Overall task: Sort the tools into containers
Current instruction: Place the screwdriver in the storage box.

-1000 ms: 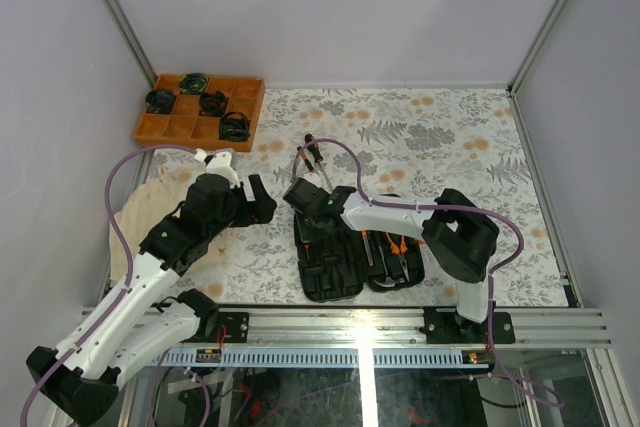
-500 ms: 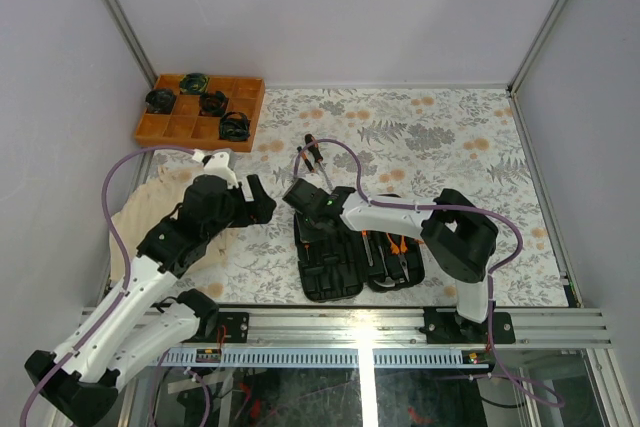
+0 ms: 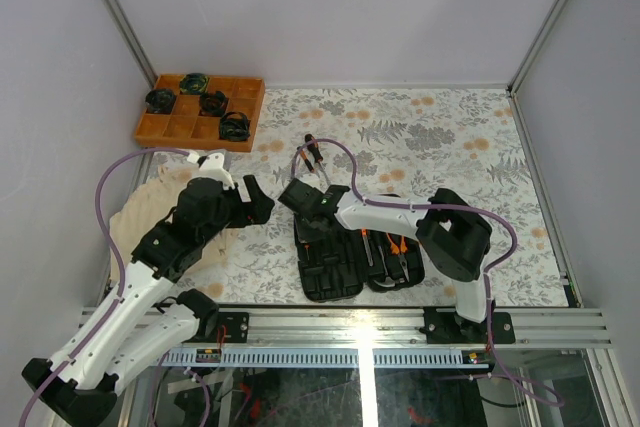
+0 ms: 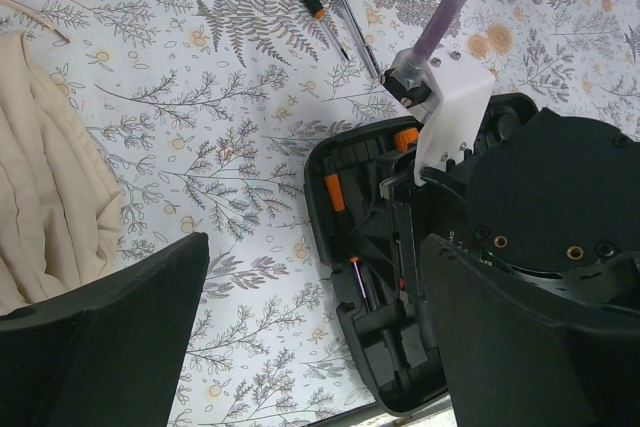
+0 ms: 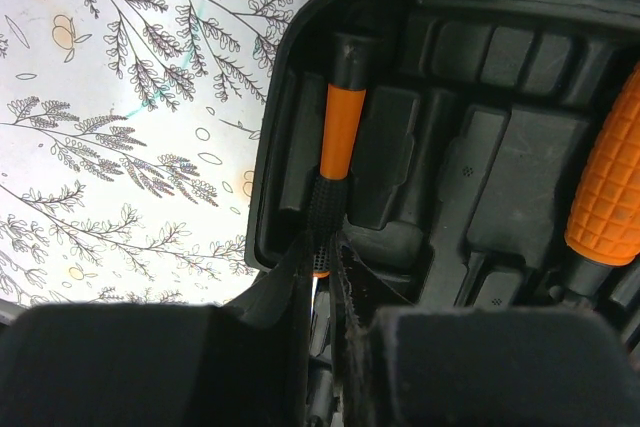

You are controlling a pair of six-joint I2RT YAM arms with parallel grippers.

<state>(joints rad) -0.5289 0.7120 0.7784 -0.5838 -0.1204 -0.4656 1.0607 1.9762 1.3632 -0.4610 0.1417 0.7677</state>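
Screwdriver (image 5: pixel 340 137) sits in the case (image 5: pixel 500 57), your right hand (image 5: pixel 322 262) clamped on its black grip; your left hand (image 3: pixel 256 199) hovers wide open above the counter (image 3: pixel 450 137).

You have nothing to read here: no lettering, brand, number or sign is legible in any of the three views. The black tool case (image 3: pixel 330 265), lower centre of the overhead view, shows only plain moulded plastic. The screwdriver (image 5: pixel 340 137) in the upper middle of the right wrist view shows a plain orange handle with black ends.
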